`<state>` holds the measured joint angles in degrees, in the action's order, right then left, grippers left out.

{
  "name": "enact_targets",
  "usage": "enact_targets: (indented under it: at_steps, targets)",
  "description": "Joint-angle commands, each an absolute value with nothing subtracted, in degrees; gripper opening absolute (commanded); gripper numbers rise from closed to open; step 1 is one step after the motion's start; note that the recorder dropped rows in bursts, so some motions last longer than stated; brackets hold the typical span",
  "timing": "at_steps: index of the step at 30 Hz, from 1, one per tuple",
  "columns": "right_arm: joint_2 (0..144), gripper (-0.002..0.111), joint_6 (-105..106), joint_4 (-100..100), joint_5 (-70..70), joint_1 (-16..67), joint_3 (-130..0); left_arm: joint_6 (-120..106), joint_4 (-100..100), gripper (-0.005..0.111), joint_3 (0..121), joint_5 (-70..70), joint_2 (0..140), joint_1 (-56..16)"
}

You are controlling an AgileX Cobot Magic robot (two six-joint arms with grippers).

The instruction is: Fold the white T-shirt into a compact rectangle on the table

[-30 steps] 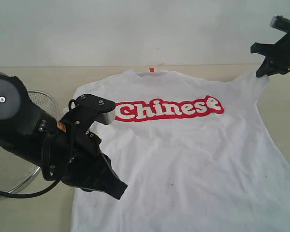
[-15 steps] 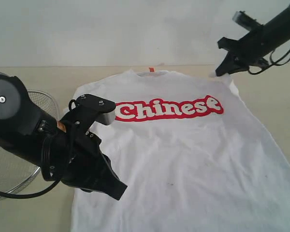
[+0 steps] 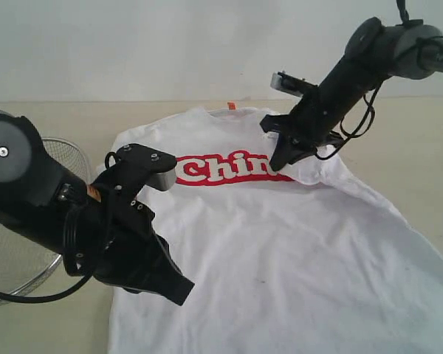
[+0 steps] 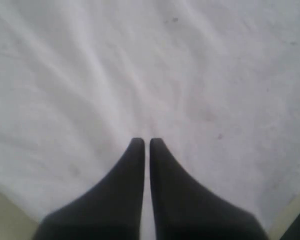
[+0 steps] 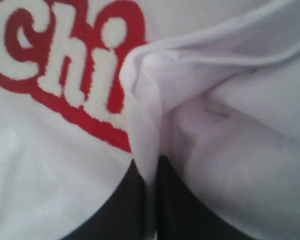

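The right gripper (image 3: 282,161) is fully closed on a pinched fold of the white T-shirt (image 3: 280,251), a short-sleeved cotton garment. It holds the right sleeve and shoulder over the chest, so the fold covers the right end of the white lettering on the red band (image 3: 214,169). The left gripper (image 4: 143,142) is also closed. Its tips hang well above the near left part of the shirt, and no cloth is caught between them.

The shirt lies front up on the broad matte beige table (image 3: 52,118), with the small orange collar tag (image 3: 232,105) at the far edge.

Hazards:
- Slip. The grip takes only a thin bunch of cloth. A quick move could pull it free, and the sleeve would likely fall back unfolded.
- Skewed crease. If the fold is released at an angle to the shirt's side, the finished rectangle would probably come out uneven.
- Dragging. If the left gripper does not pin the cloth, a pull from the right could slide the whole shirt to the left.
- Collision. The left arm is close to the basket and could knock it.

Containers: a round steel wire-mesh basket (image 3: 15,258) stands at the left, touching or just beside the shirt's edge. Nothing shows in its exposed part, and the left arm hides the rest.
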<state>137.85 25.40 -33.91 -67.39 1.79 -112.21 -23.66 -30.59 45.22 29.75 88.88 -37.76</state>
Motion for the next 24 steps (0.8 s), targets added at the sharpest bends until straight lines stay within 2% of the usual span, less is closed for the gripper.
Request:
enact_targets:
  at_steps: [1,3,5,9,10,11,13,16,18,24]
  targets:
    - [137.84,0.000,25.94,-29.53,-67.04,1.66,-110.27,-24.48,-30.84,0.005,45.55,29.98,88.38,-37.68]
    - [137.84,0.002,26.11,-30.08,-67.26,1.66,-110.27,-24.48,-30.84,0.005,45.55,29.98,88.38,-37.68]
    - [137.84,0.012,27.35,-31.41,-67.79,1.66,-110.27,-24.48,-30.84,0.005,45.55,29.98,88.38,-37.68]
    - [137.84,0.052,28.01,-32.85,-69.96,1.79,-110.27,-24.48,-30.84,0.005,45.55,29.98,88.38,-37.68]
    - [137.84,0.061,28.01,-32.85,-69.96,1.79,-110.27,-24.48,-30.84,0.005,45.55,29.98,88.38,-37.68]
    - [137.84,0.063,28.01,-32.85,-69.96,1.79,-110.27,-24.60,-30.84,0.005,45.55,29.98,88.38,-37.68]
    - [137.84,0.057,28.01,-32.74,-69.96,1.79,-110.27,-25.04,-30.84,0.005,45.55,29.86,88.38,-37.68]
    - [137.63,0.041,28.56,-34.73,-69.96,1.42,-110.27,-25.05,-30.84,0.005,45.55,29.42,88.38,-37.68]
    - [136.86,0.036,29.83,-38.99,-69.96,0.91,-110.27,-25.05,-30.84,0.005,45.55,28.50,88.38,-37.68]
    - [133.14,0.035,31.23,-45.90,-69.96,-2.67,-111.73,-27.07,-30.84,0.005,47.14,25.15,88.38,-37.68]
